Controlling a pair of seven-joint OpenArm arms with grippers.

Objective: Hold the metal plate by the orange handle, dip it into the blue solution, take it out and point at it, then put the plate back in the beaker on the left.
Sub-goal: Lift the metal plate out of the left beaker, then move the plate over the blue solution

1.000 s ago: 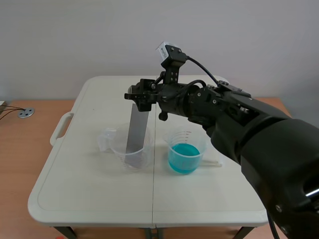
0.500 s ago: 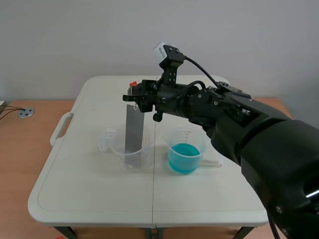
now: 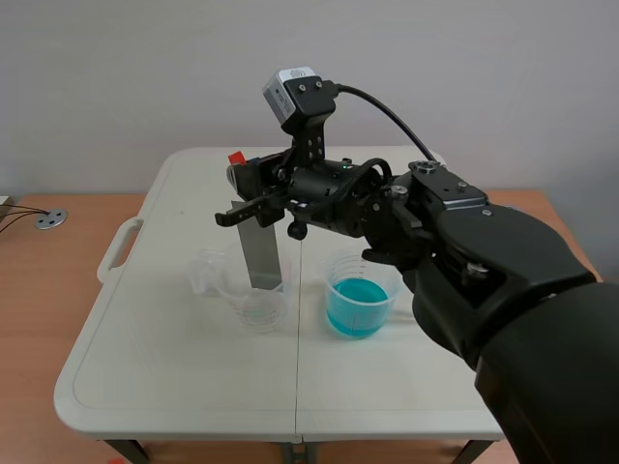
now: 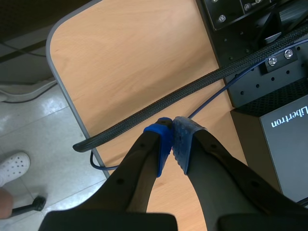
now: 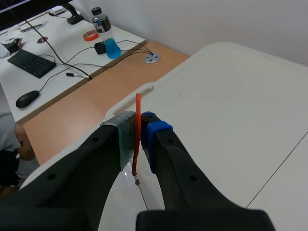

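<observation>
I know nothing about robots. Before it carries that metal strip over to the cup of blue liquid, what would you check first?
1. Grip: the right gripper is shut on the orange handle. Ok.
2. Hang: the metal plate hangs roughly upright. Ok.
3. Clearance: whether the plate's lower end is above the rim of the left beaker. Cannot tell.
4. Target: the right beaker stands upright, apart from the left one, with blue solution in it. Ok.
5. Other arm: the left gripper is shut on nothing, over a wooden surface, with no beaker near it. Ok.
</observation>
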